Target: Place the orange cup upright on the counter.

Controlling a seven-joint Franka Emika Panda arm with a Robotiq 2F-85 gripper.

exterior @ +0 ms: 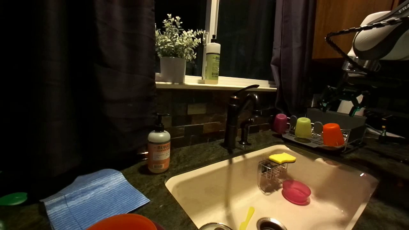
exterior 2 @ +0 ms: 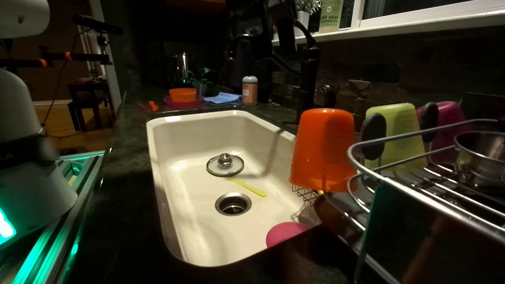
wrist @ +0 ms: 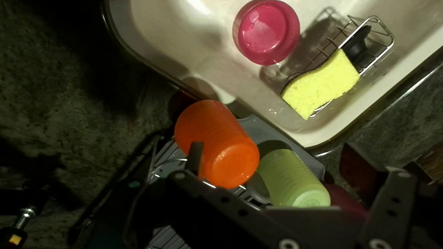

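Wrist view: find the orange cup (wrist: 221, 141) mouth-down on the dish rack (exterior: 355, 130), left of mid-gap beneath the gripper (wrist: 273, 154), with jaws wide and empty. Probably needs shifting that way before descending along the cup's near-vertical axis.

We see smooth plastic in the orange cup (exterior 2: 323, 150), glossy, speckled, stone-like stuff in the table (wrist: 52, 90), a smooth, shiny sink (exterior: 204, 191) and ribbed, matt cloth (exterior: 96, 193).

Bears the marks of a home kitchen: sink (exterior 2: 193, 215) in a dark counter (exterior: 191, 158), faucet (exterior: 232, 124), loaded dish rack (exterior: 355, 123), sponge (exterior: 282, 158), dish soap (exterior: 212, 65) on the windowsill (exterior: 239, 85), curtains (exterior: 126, 80) and, in the gloom, perhaps a kettle (exterior 2: 181, 68).
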